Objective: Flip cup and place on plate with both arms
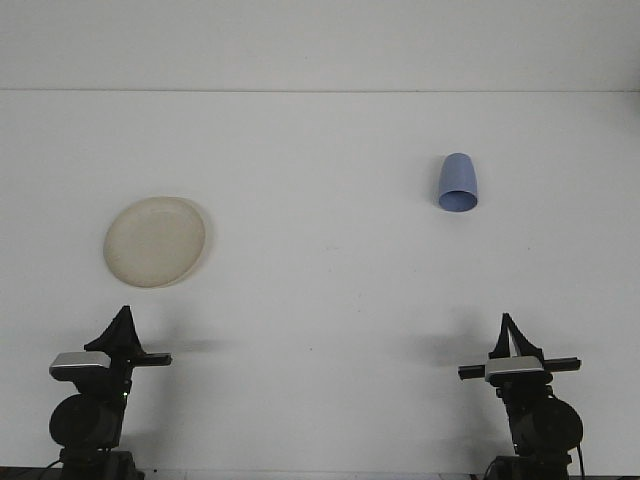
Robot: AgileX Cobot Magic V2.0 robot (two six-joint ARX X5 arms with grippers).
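A blue cup [458,182] lies on the white table at the right rear, its wide mouth turned toward me and its rounded base pointing away. At the left lies a cream plate [156,241] with nothing on it. My left gripper [122,318] is low at the front left, just short of the plate, with its fingers meeting in a point and holding nothing. My right gripper [511,325] is at the front right, far in front of the cup, fingers together and holding nothing.
The white table [320,300] runs back to a pale wall. Between the plate and the cup there is only bare tabletop.
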